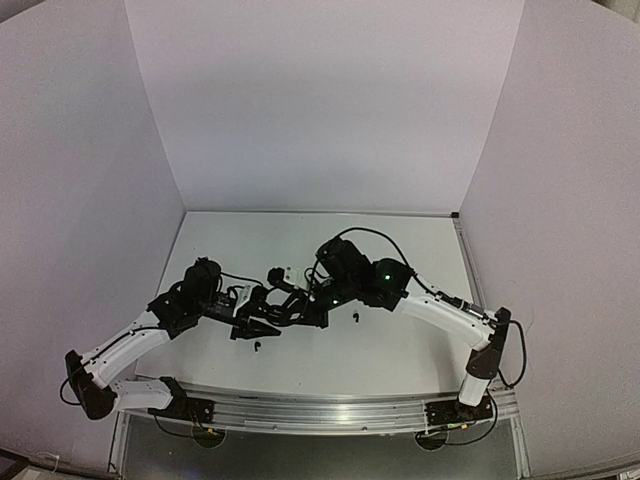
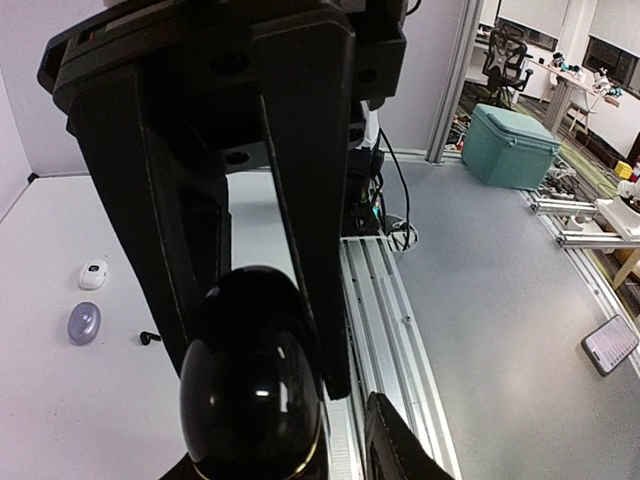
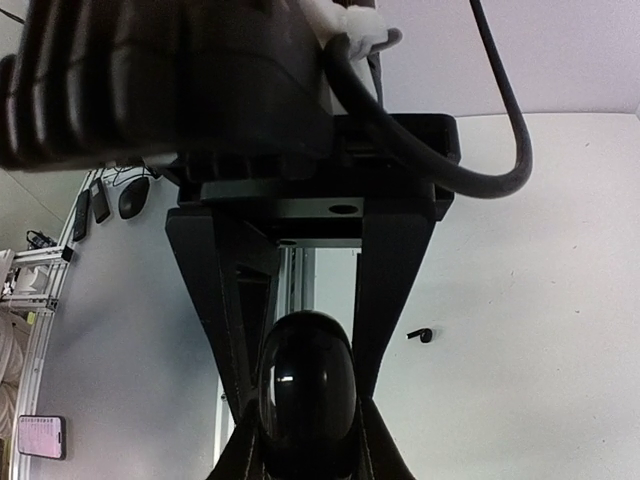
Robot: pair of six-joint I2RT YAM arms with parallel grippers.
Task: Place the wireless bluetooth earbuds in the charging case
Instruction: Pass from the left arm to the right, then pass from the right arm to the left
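Observation:
A glossy black charging case point(image 1: 283, 312) with a gold seam hangs above the table where both arms meet. My right gripper point(image 3: 305, 410) is shut on the black case point(image 3: 305, 385), one finger on each side. My left gripper point(image 2: 265, 375) straddles the same case point(image 2: 250, 400) from the other side, its jaws standing slightly apart. A black earbud point(image 1: 258, 345) lies on the table below the left gripper point(image 1: 258, 328). Another black earbud point(image 1: 353, 317) lies beside the right gripper point(image 1: 300, 312). The wrist views each show one black earbud point(image 2: 150, 338) point(image 3: 421, 335). The case lid looks closed.
A white case point(image 2: 93, 273) and a greyish-lilac case point(image 2: 84, 322) lie on the table in the left wrist view. A small white part of the right arm's wrist sits just behind the grippers. The aluminium rail point(image 1: 320, 410) runs along the near edge. White walls enclose the table on three sides.

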